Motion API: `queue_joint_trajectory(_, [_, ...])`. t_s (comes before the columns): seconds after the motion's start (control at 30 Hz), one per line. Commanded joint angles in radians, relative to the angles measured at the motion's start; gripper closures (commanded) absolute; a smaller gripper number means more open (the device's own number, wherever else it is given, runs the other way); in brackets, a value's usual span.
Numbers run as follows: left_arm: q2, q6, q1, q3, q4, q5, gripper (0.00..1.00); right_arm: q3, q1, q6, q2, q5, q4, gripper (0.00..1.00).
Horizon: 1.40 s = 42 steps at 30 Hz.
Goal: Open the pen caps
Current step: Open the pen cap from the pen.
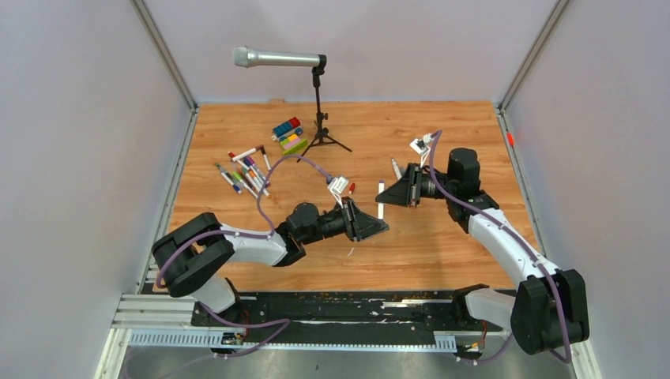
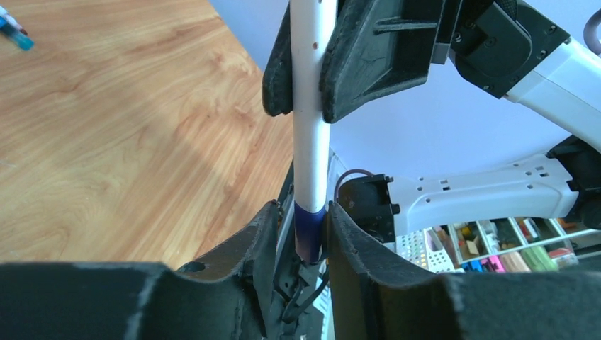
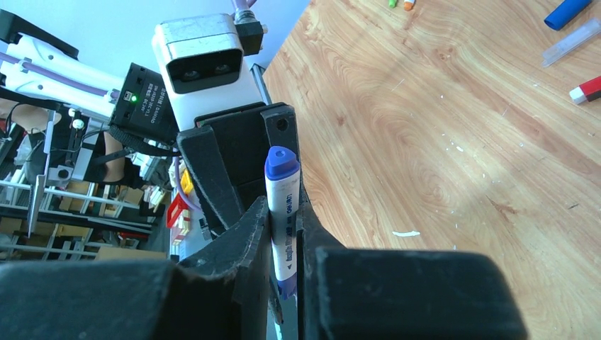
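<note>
A white pen (image 1: 381, 207) hangs in the air between my two grippers above the middle of the table. My right gripper (image 1: 395, 189) is shut on its white barrel (image 3: 283, 227). My left gripper (image 1: 385, 227) is closing on the dark blue cap (image 2: 310, 234) at the pen's end; the cap sits on the barrel (image 2: 312, 142). In the right wrist view the blue capped end (image 3: 281, 164) points at the left gripper's fingers (image 3: 212, 177). Several more pens (image 1: 246, 172) lie in a loose pile at the back left.
A silver microphone (image 1: 276, 58) on a black stand (image 1: 320, 118) is at the back, with toy blocks (image 1: 289, 134) beside it. A small red piece (image 1: 351, 188) and a short pen part (image 1: 395, 167) lie near the grippers. Grey walls close in both sides.
</note>
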Motion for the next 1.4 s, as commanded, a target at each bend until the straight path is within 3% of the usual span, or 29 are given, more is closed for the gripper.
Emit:
queue_joint_trajectory(0.0, [0.022, -0.005, -0.002, 0.007, 0.060, 0.020, 0.68, 0.005, -0.004, 0.010, -0.021, 0.007, 0.051, 1.00])
queue_joint_trajectory(0.13, [0.052, -0.020, 0.002, 0.017, 0.090, 0.054, 1.00, 0.006, -0.005, -0.003, -0.019, 0.006, 0.066, 1.00])
queue_joint_trajectory(0.3, [0.090, -0.041, 0.011, 0.010, 0.142, 0.083, 1.00, 0.081, -0.005, -0.060, 0.036, -0.032, 0.121, 1.00])
queue_joint_trajectory(0.47, [0.102, -0.040, 0.014, 0.007, 0.116, 0.117, 1.00, 0.337, -0.012, -0.251, 0.171, 0.013, -0.106, 1.00])
queue_joint_trajectory(0.6, [0.078, -0.006, 0.013, -0.004, 0.041, 0.124, 1.00, 0.382, -0.034, -0.158, 0.193, 0.062, 0.060, 1.00])
queue_joint_trajectory(0.7, [0.052, 0.037, 0.013, -0.003, -0.037, 0.126, 1.00, 0.424, -0.049, -0.128, 0.217, 0.058, 0.065, 1.00])
queue_joint_trajectory(1.07, [-0.007, 0.199, 0.008, 0.047, -0.377, 0.129, 1.00, 0.336, -0.118, 0.093, 0.191, 0.015, 0.295, 1.00])
queue_joint_trajectory(1.37, [-0.054, 0.236, -0.001, 0.026, -0.500, 0.137, 1.00, 0.292, -0.153, 0.005, 0.139, 0.055, 0.268, 1.00])
